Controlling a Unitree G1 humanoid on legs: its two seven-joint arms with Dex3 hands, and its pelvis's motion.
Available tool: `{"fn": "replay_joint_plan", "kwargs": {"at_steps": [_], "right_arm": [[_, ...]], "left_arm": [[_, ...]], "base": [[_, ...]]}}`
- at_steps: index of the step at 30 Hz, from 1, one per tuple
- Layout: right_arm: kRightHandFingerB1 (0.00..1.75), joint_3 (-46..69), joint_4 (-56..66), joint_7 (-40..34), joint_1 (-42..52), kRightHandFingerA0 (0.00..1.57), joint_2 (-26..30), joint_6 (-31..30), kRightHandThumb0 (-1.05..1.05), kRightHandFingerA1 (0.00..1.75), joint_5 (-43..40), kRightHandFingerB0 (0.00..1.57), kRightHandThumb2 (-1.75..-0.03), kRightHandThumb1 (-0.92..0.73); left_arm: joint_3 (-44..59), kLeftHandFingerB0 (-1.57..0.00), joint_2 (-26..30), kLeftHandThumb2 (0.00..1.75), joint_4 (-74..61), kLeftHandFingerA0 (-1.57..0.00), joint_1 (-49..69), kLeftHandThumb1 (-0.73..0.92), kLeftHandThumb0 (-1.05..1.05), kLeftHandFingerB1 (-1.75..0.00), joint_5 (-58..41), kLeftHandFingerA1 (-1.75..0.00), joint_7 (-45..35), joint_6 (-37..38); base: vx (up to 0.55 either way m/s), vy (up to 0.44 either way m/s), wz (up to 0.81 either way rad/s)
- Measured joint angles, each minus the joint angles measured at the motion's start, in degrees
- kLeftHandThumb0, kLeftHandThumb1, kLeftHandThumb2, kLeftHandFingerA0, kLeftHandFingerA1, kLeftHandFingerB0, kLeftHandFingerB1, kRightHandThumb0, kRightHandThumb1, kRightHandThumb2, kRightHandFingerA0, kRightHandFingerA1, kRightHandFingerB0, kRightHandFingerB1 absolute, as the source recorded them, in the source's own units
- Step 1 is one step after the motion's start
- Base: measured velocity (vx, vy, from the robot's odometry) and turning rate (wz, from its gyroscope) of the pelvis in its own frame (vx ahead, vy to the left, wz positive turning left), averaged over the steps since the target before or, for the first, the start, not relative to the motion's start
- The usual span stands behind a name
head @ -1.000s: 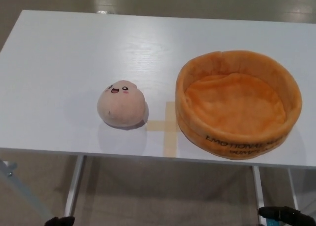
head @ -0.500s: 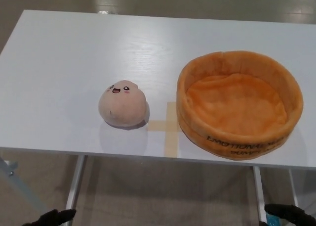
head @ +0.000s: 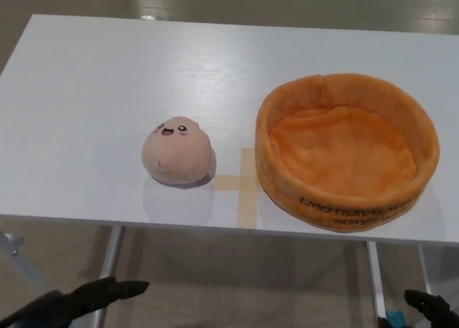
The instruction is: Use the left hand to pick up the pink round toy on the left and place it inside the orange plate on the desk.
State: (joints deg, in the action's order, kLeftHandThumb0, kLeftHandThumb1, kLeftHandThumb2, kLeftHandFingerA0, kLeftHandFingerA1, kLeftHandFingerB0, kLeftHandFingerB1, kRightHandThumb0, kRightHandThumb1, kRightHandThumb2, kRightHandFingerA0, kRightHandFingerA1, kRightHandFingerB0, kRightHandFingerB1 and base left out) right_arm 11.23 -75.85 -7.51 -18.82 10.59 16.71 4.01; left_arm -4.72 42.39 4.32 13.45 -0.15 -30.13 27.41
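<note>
Orange plate [head: 347, 150]: two lines of dark capital lettering on the near outer wall. The upper line appears to begin "EMOTIONAL"; its remaining characters and the smaller lower line are too blurred to read. No other legible text.

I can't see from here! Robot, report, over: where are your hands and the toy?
Left hand low, below the table edge, open. Right hand barely in view. Toy on table, left of plate, untouched. Nothing in the way.
</note>
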Motion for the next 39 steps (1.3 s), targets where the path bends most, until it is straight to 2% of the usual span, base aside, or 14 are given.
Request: {"fn": "replay_joint_plan", "kwargs": {"at_steps": [12, 13, 16, 18, 19, 21, 22, 26, 32, 35, 36, 37, 38, 39], "right_arm": [[0.68, -0.9, 0.0, -2.1, -0.1, 0.15, 0.0, 0.1, -0.49, 0.72, 0.1, 0.05, -0.94, -0.33], [0.74, -1.0, 0.0, -2.2, -0.1, 0.09, 0.0, 0.1, -0.41, 0.77, 0.1, 0.0, -0.85, -0.36], [0.73, -1.3, 0.0, -2.6, -0.1, 0.14, 0.0, 0.1, -0.45, 0.76, 0.1, 0.04, -0.88, -0.34], [0.79, -1.7, 0.0, -3.1, -0.1, 0.08, 0.0, 0.2, -0.41, 0.82, 0.1, 0.0, -0.87, -0.34], [0.67, -1.9, 0.0, -3.5, -0.1, 0.11, 0.0, 0.3, -0.47, 0.7, 0.2, 0.06, -0.9, -0.33], [0.67, -2.0, 0.0, -4.0, -0.1, 0.14, 0.1, 0.5, -0.48, 0.71, 0.3, 0.06, -0.92, -0.32], [0.69, -2.1, 0.0, -4.1, -0.1, 0.12, 0.1, 0.5, -0.47, 0.72, 0.3, 0.05, -0.9, -0.33], [0.78, -2.6, -0.1, -5.0, -0.1, 0.08, 0.1, 0.6, -0.4, 0.8, 0.6, 0.0, -0.83, -0.35], [0.74, -3.2, -0.1, -5.6, -0.1, 0.14, 0.1, 0.6, -0.45, 0.8, 0.9, 0.02, -0.84, -0.35], [0.75, -3.4, -0.1, -5.7, -0.2, 0.15, 0.1, 0.6, -0.45, 0.78, 1.1, 0.06, -0.87, -0.33], [0.76, -3.4, -0.1, -5.7, -0.2, 0.14, 0.1, 0.6, -0.44, 0.76, 1.1, 0.09, -0.87, -0.33], [0.76, -3.4, -0.1, -5.7, -0.2, 0.14, 0.1, 0.6, -0.44, 0.76, 1.1, 0.09, -0.87, -0.33], [0.63, -3.3, -0.1, -5.7, -0.2, 0.21, 0.1, 0.6, -0.34, 0.66, 1.1, 0.13, -0.94, -0.29], [0.63, -3.3, -0.1, -5.7, -0.2, 0.21, 0.1, 0.6, -0.34, 0.66, 1.1, 0.13, -0.94, -0.29]], "left_arm": [[7.0, 0.0, 6.2, 0.87, -25.9, -0.02, 4.9, 0.35, -0.25, -0.47, -10.3, -0.51, -4.4, 0.1], [7.5, -0.16, 6.2, 0.56, -27.0, -0.07, 4.7, 0.45, -0.4, -0.29, -11.1, -0.25, -4.5, 0.1], [8.8, -0.17, 6.0, 0.56, -29.6, -0.07, 3.6, 0.45, -0.4, -0.29, -13.3, -0.24, -4.6, 0.1], [10.0, -0.16, 5.2, 0.56, -31.4, -0.04, 1.0, 0.44, -0.37, -0.28, -15.0, -0.25, -4.6, 0.0], [10.7, -0.17, 4.1, 0.55, -32.3, -0.02, -2.2, 0.43, -0.35, -0.29, -16.1, -0.26, -4.4, -0.3], [11.1, -0.15, 2.7, 0.62, -32.5, -0.04, -6.7, 0.39, -0.37, -0.33, -16.9, -0.2, -3.9, -0.9], [11.1, -0.17, 2.4, 0.54, -32.4, -0.01, -7.7, 0.42, -0.34, -0.28, -17.0, -0.26, -3.8, -1.1], [9.5, -0.15, -1.9, 0.55, -26.6, -0.01, -18.6, 0.43, -0.32, -0.28, -15.9, -0.26, -2.6, -3.4], [6.7, -0.15, -6.2, 0.54, -14.7, 0.0, -29.8, 0.44, -0.37, -0.26, -11.3, -0.23, -1.1, -4.9], [4.9, -0.1, -7.9, 0.69, -8.1, 0.0, -34.6, 0.32, -0.43, -0.36, -8.3, -0.17, -0.4, -4.8], [4.4, -0.15, -8.3, 0.54, -5.9, 0.0, -36.1, 0.41, -0.4, -0.29, -7.2, -0.21, -0.1, -4.8], [3.9, -0.15, -8.5, 0.54, -4.6, 0.0, -37.0, 0.41, -0.4, -0.29, -6.6, -0.21, 0.1, -4.8], [3.2, -0.12, -9.0, 0.67, -2.1, 0.0, -38.6, 0.33, -0.47, -0.33, -5.4, -0.08, 0.6, -4.7], [2.5, -0.12, -9.5, 0.67, 0.1, 0.0, -40.0, 0.33, -0.47, -0.33, -4.4, -0.08, 0.9, -4.7]], "base": [[0.0, 0.0, 0.0], [0.0, 0.0, 0.0], [0.0, 0.0, 0.0], [0.0, 0.0, 0.0], [0.0, 0.0, 0.0], [0.0, 0.0, 0.0], [0.0, 0.0, 0.0], [0.0, 0.0, 0.0], [0.0, 0.0, 0.0], [0.0, 0.0, 0.0], [0.0, 0.0, 0.0], [0.0, 0.0, 0.0], [0.0, 0.0, 0.0], [0.0, 0.0, 0.0]]}}
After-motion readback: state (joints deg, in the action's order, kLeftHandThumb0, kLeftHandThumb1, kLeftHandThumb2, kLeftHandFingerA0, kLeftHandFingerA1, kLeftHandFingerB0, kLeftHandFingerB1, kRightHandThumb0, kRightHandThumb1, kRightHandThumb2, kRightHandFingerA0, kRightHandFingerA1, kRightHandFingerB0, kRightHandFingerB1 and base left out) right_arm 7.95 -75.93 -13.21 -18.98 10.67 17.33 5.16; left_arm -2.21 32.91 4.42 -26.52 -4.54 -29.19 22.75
